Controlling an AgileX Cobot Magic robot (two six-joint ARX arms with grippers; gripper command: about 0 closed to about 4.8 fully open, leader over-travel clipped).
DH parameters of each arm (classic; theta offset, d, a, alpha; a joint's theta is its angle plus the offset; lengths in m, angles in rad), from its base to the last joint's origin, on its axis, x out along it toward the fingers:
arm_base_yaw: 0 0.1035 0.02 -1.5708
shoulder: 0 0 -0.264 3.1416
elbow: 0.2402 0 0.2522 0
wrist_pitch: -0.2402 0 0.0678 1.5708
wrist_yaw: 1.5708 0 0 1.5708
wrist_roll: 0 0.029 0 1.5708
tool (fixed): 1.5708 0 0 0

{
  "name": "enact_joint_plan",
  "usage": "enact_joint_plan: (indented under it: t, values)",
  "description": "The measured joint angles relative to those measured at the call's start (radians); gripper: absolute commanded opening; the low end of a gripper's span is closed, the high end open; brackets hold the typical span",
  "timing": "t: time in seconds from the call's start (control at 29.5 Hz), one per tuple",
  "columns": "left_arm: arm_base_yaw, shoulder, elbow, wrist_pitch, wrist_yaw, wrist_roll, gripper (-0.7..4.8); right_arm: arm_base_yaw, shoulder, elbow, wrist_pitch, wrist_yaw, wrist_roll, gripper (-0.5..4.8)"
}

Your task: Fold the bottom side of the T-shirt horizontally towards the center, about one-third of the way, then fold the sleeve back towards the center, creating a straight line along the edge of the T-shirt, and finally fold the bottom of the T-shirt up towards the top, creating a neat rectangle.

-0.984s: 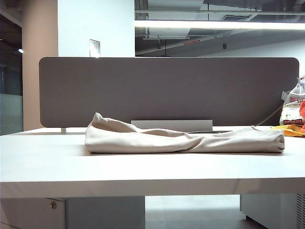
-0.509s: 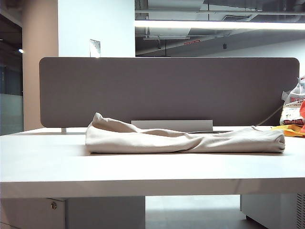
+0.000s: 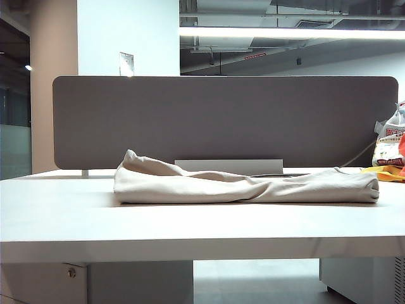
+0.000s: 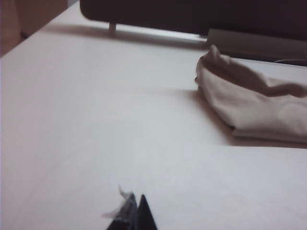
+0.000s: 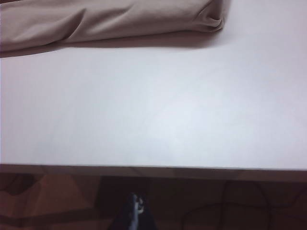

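The beige T-shirt (image 3: 247, 187) lies folded into a long flat bundle across the middle of the white table (image 3: 190, 221), with one end bunched up higher on the left. The left wrist view shows that raised end of the T-shirt (image 4: 254, 103). My left gripper (image 4: 135, 203) is shut and empty over bare tabletop, well short of the cloth. The right wrist view shows the T-shirt's other end (image 5: 120, 21) far across the table. My right gripper (image 5: 135, 203) is shut and empty, back beyond the table's near edge. Neither gripper appears in the exterior view.
A grey partition panel (image 3: 224, 120) stands along the table's far edge. A plastic bag (image 3: 389, 142) and a yellow cloth (image 3: 383, 172) sit at the far right. A dark cable (image 3: 266, 175) runs behind the shirt. The table's front edge (image 5: 153, 168) crosses the right wrist view.
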Motion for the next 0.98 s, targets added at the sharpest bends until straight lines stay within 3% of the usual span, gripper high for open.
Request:
enact_joint_plan:
  t: [0.24,0.81,0.98]
  values:
    - [-0.003,0.0,-0.026,0.042,0.009,0.078,-0.04,0.0,0.0,0.0,0.0,0.0,0.0,-0.01]
    - [-0.003,0.0,-0.026,0.018,0.01,0.058,-0.04,0.002,0.0,0.0,0.0,0.001,0.0,-0.01]
    - [-0.003,0.0,-0.026,0.018,0.01,0.058,-0.04,0.008,-0.21,-0.037,0.03,0.105,-0.115,-0.01]
